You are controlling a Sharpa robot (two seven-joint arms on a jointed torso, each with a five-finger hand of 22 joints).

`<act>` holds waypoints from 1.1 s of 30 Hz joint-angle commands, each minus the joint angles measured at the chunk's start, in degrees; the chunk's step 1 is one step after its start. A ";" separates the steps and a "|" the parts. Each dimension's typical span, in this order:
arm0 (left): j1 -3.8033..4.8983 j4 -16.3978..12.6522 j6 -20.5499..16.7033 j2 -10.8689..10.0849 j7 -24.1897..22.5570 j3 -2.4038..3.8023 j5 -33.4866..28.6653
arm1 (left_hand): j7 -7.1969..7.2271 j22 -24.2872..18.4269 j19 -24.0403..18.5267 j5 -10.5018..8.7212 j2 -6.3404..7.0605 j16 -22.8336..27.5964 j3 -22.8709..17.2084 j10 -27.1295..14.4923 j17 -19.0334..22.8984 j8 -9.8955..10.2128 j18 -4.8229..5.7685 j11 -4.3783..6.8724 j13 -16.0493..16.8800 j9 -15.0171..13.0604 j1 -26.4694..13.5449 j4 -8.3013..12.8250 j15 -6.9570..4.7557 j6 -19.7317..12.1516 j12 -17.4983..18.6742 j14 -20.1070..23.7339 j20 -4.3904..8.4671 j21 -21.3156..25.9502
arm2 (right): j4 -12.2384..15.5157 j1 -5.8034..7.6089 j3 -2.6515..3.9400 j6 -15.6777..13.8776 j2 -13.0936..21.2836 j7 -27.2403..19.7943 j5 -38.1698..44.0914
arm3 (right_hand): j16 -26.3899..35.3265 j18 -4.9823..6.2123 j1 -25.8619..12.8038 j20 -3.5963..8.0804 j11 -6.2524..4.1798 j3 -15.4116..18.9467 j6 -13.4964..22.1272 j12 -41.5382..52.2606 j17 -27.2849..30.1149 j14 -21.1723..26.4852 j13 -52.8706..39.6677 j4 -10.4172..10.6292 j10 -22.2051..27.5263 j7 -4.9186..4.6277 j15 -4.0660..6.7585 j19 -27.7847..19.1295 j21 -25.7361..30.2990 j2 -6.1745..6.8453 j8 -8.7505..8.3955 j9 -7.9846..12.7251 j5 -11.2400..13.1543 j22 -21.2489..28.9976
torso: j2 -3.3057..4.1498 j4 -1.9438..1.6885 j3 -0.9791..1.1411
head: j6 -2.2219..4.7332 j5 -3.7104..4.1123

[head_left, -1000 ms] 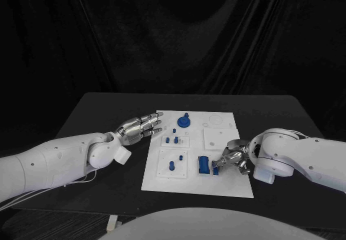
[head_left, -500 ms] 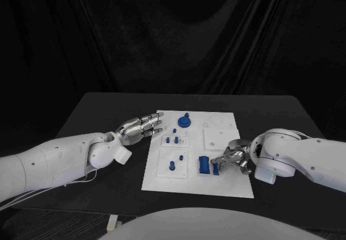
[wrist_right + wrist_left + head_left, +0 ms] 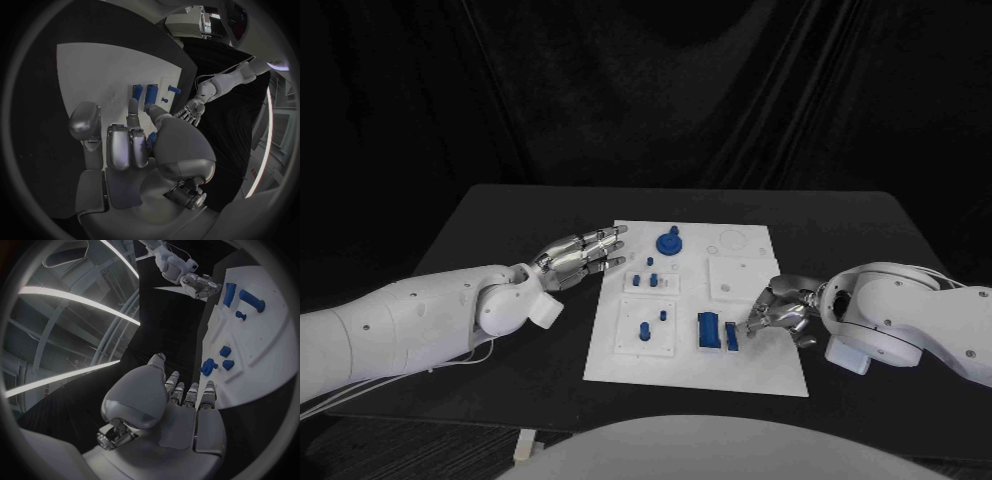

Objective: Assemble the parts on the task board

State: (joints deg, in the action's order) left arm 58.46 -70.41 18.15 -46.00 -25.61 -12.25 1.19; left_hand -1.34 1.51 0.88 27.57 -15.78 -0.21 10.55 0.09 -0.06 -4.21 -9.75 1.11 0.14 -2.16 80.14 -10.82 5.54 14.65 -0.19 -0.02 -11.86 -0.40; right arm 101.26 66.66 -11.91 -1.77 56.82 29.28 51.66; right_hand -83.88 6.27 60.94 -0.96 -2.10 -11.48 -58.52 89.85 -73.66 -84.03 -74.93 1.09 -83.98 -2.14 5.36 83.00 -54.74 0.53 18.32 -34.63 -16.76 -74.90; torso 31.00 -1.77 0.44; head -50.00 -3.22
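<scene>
Since a second ago, the right robot hand (image 3: 783,315) has drawn back, empty with fingers curled, from the two blue plastic blocks (image 3: 717,333) standing on the white task board (image 3: 762,375); regrasp squarely.

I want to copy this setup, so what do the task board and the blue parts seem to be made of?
The task board looks like matte white plastic, perhaps printed or milled: flat, no glare, with shallow raised square panels. The blue parts look like hard, matte, evenly coloured plastic with crisp edges. The exact plastic cannot be told.
</scene>
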 commanded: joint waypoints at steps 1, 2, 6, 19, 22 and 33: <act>-0.08 -0.03 0.92 0.10 -0.47 0.05 -0.16 | -0.11 -0.07 -0.19 0.35 -0.42 0.21 0.11 0.07 0.06 -0.39 -0.50 -0.43 -0.06 -0.05 0.01 0.33 0.31 0.22 0.11 0.02 -0.37 -0.09 | 1.20 -0.73 0.00 -0.85 0.56 -3.72 8.16 | -0.22 -0.18 2.28 0.68 -0.71 2.33 2.83 0.15 0.32 -3.23 -15.07 -0.68 -6.02 0.86 0.89 -0.11 -0.05 -0.02 7.24 -7.22 2.79 -7.04 | 0.00 -0.02 0.00 | 0.00 0.11; -0.08 -0.03 0.94 0.10 -0.46 0.05 -0.16 | -0.11 -0.07 -0.19 0.35 -0.42 0.21 0.11 0.07 0.06 -0.39 -0.50 -0.43 -0.06 -0.05 0.01 0.33 0.31 0.22 0.11 0.02 -0.37 -0.09 | 1.34 -0.90 0.00 -0.64 0.62 -3.77 9.04 | -0.19 -0.18 2.68 0.83 -0.86 3.43 4.12 0.15 0.39 -3.23 -15.07 -0.48 -6.02 1.20 1.04 -0.13 -0.01 0.09 10.28 -10.40 3.82 -7.02 | 0.00 -0.01 0.00 | 0.00 0.13; -0.09 -0.02 0.99 0.13 -0.43 0.05 -0.16 | -0.19 -0.07 -0.18 0.37 -0.42 0.21 0.09 0.07 0.06 -0.47 -0.50 -0.48 -0.06 -0.08 0.01 0.37 0.32 0.42 0.11 0.02 -0.37 -0.09 | 1.52 -1.83 -0.01 0.16 0.68 -3.71 12.70 | -0.11 -0.16 3.30 1.31 -1.65 6.04 6.62 0.15 0.59 -3.21 -15.07 0.78 -6.02 2.01 1.56 -0.14 0.10 -0.10 18.21 -19.16 6.07 -7.00 | 0.00 -0.01 0.00 | 0.00 0.00; -0.11 -0.03 1.22 0.09 -0.32 0.05 -0.15 | -0.33 -0.11 -0.20 0.44 -0.43 0.21 0.03 0.08 0.06 -0.55 -0.50 -0.58 -0.05 -0.09 0.03 0.47 0.33 0.55 0.11 0.02 -0.37 -0.08 | 0.41 -3.11 -0.01 1.21 -0.62 -1.85 16.55 | -0.26 -0.14 3.45 1.96 -2.54 9.21 3.65 0.15 0.21 -3.29 -15.07 3.10 -6.02 3.07 2.27 -0.10 0.23 -0.50 30.78 -31.99 9.28 -6.98 | 0.01 -0.02 0.00 | 0.00 -0.13; -0.12 -0.04 1.27 0.05 -0.26 0.05 -0.15 | -0.37 -0.11 -0.20 0.57 -0.43 0.21 -0.02 0.08 0.06 -0.57 -0.50 -0.62 -0.06 -0.10 0.06 0.55 0.33 0.58 0.11 0.02 -0.37 -0.08 | 0.09 -3.22 -0.01 1.62 -0.92 -1.20 16.73 | -0.23 -0.14 3.64 2.03 -2.65 9.48 2.19 0.15 0.31 -3.27 -15.07 3.20 -6.02 3.19 2.35 -0.10 0.25 -0.51 32.99 -33.75 9.15 -6.98 | 0.01 0.00 0.00 | 0.00 -0.15; -0.17 0.11 1.54 0.22 -0.10 0.05 -0.15 | -0.39 -0.11 -0.19 0.62 -0.42 0.21 -0.03 0.08 0.06 -0.58 -0.50 -0.63 -0.05 -0.10 0.08 0.59 0.34 0.60 0.11 0.02 -0.37 -0.08 | -0.57 -3.41 -0.01 1.89 -1.95 -0.71 16.85 | -0.19 -0.12 3.55 2.06 -2.68 9.64 2.10 0.15 0.42 -3.25 -15.07 3.37 -6.02 3.23 2.38 -0.12 0.37 -0.56 33.29 -34.14 9.28 -6.95 | 0.00 -0.02 0.00 | 0.00 -0.01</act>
State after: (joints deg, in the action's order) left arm 58.39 -70.27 18.62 -45.90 -25.30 -12.25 1.19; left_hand -1.54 1.47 0.87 28.01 -15.79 -0.21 10.56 0.30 -0.07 -4.49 -9.75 0.91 0.15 -2.20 80.14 -10.50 5.54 14.85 -0.19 -0.02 -11.87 -0.40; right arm 100.76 63.45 -11.91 -0.55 54.95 27.25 67.66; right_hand -83.87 6.27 64.09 0.61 -4.41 -2.12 -56.09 89.85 -73.29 -83.95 -74.91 4.34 -84.04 1.22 7.27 82.82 -54.74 0.28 51.25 -68.72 -7.72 -74.94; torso 31.00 -1.77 0.44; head -50.00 -3.21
